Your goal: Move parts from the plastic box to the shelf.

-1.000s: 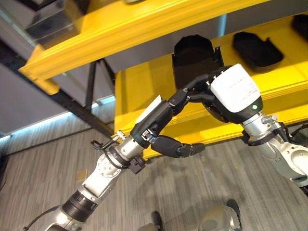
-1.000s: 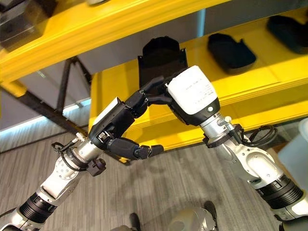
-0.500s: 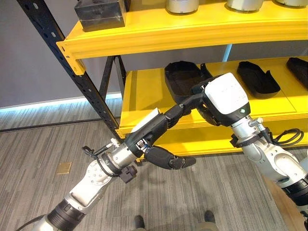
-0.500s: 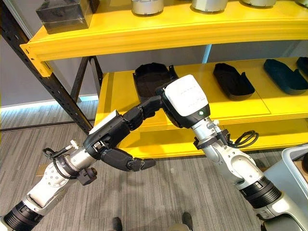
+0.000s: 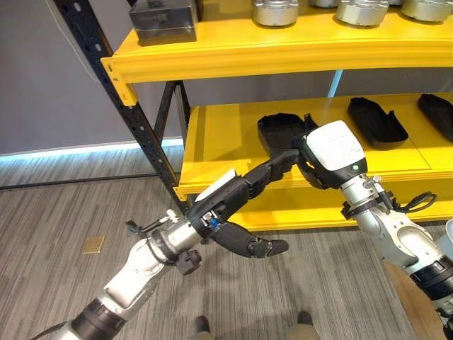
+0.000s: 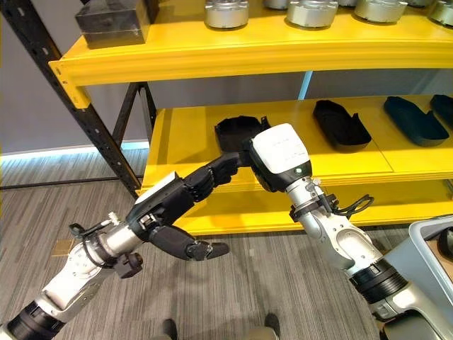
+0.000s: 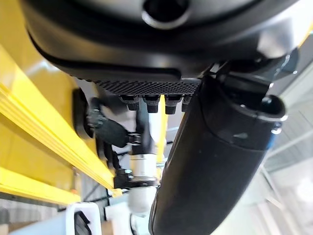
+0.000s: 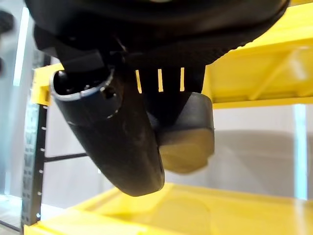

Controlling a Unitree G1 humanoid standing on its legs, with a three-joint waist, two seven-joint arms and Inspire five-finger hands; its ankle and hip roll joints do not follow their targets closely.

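Observation:
A black moulded part [image 5: 279, 131] is held above the middle yellow shelf board [image 5: 219, 134], near its front edge. My right hand [image 5: 333, 149], under its white cover, holds the near right side of that part; the cover hides how it meets the part. My left hand [image 5: 226, 202] is open below the shelf front, its straight fingers [image 5: 272, 166] stretching up towards the right hand and its thumb [image 5: 255, 246] hanging apart below. In the left wrist view the left thumb [image 7: 210, 161] stands close by, with the right hand [image 7: 105, 129] at the shelf edge beyond it.
Three more dark parts [image 5: 375, 120] [image 5: 435, 113] lie further right on the same board. The upper shelf carries metal cylinders [image 5: 276, 10] and a dark block [image 5: 163, 14]. A black perforated post [image 5: 106, 71] stands at the left. A grey plastic box [image 6: 428, 265] is at the lower right.
The whole picture has swung level and drawn back, so the camera moved. Both hands keep nearly the same pose at the black part.

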